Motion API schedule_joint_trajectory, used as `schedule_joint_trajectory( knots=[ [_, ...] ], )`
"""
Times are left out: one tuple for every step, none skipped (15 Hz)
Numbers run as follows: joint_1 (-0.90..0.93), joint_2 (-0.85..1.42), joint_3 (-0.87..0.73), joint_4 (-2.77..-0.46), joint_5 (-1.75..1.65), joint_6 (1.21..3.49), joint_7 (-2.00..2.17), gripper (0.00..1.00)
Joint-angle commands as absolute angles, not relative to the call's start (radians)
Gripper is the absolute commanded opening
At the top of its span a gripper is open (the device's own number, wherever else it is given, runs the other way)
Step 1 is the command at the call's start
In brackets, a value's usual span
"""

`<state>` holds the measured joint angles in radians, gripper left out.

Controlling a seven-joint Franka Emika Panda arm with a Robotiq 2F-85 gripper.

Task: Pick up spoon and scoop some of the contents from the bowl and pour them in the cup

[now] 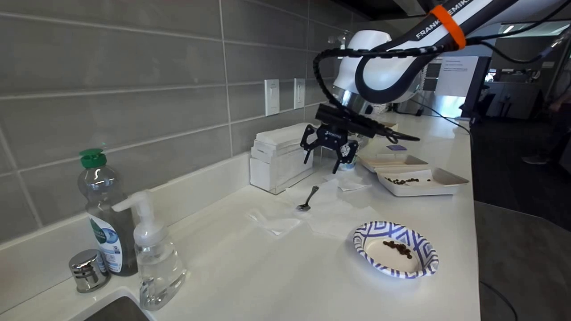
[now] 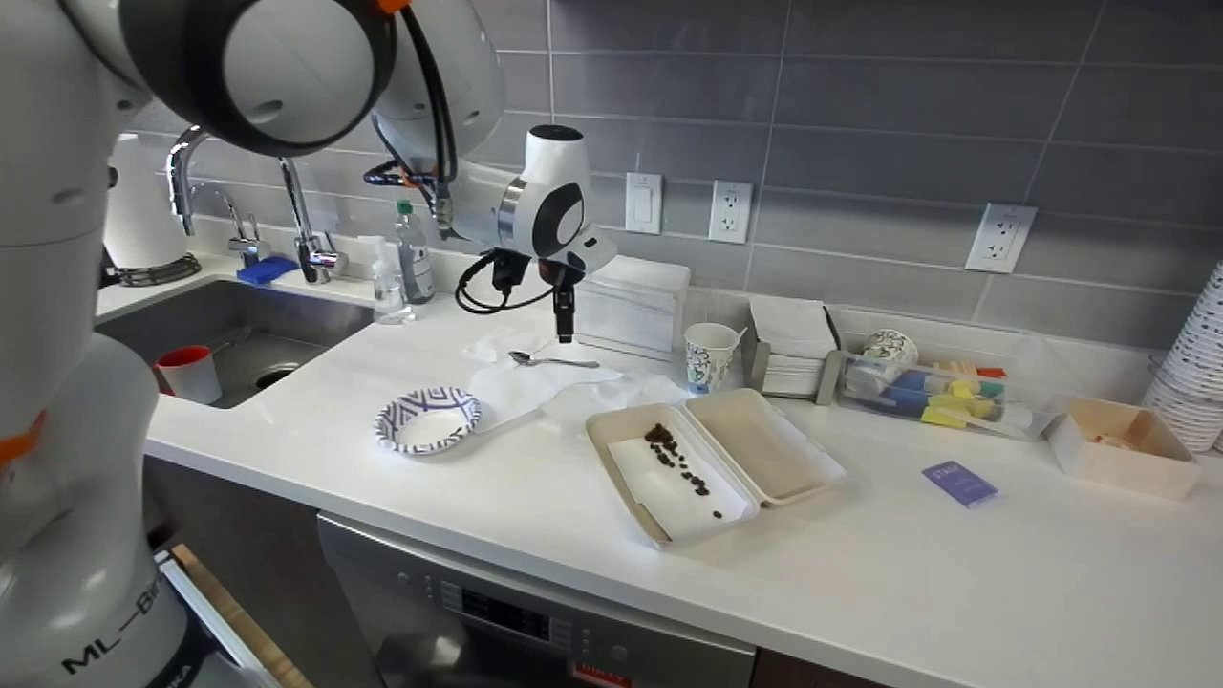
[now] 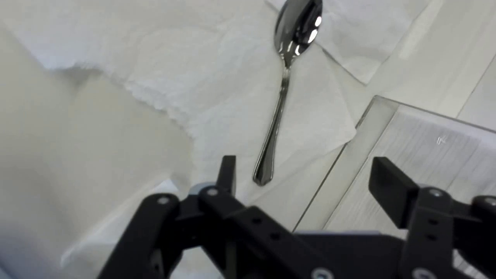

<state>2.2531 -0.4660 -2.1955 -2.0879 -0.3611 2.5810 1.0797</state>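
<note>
The metal spoon (image 3: 283, 90) lay in the wrist view's upper middle, fingers (image 3: 388, 188) wide, empty; lifting, scooping, pouring seemed left

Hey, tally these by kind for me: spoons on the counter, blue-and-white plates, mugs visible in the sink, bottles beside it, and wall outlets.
Spoon: 1
Plate: 1
Mug: 1
Bottles: 2
Outlets: 2
Total: 7

Below the fingers (image 3: 393, 192) we count one metal spoon (image 3: 281, 97); near them, one paper cup (image 2: 710, 357), one clamshell box (image 1: 423, 191). Two bottles (image 1: 106, 223) stand farther off.
</note>
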Motion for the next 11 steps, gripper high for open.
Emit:
schedule_joint_trajectory(
  knots=[
    [1.993, -0.408, -2.011, -2.21, -0.34, 2.612, 0.812, 1.0],
    [1.923, -0.423, -1.951, -2.215, -0.335, 2.592, 0.738, 1.0],
    [1.849, -0.44, -1.894, -2.222, -0.334, 2.582, 0.666, 1.0],
    [1.773, -0.457, -1.83, -2.226, -0.329, 2.564, 0.592, 1.0],
    [1.697, -0.475, -1.77, -2.234, -0.325, 2.551, 0.52, 1.0],
    [1.622, -0.487, -1.705, -2.24, -0.315, 2.533, 0.448, 1.0],
    [1.759, -0.389, -1.831, -2.233, -0.249, 2.585, 0.51, 1.0],
    [1.695, -0.386, -1.78, -2.239, -0.227, 2.575, 0.447, 1.0],
    [1.657, -0.389, -1.752, -2.24, -0.218, 2.569, 0.414, 1.0],
    [1.639, -0.393, -1.738, -2.241, -0.215, 2.569, 0.397, 1.0],
    [1.637, -0.396, -1.735, -2.241, -0.214, 2.569, 0.391, 1.0]
  ],
)
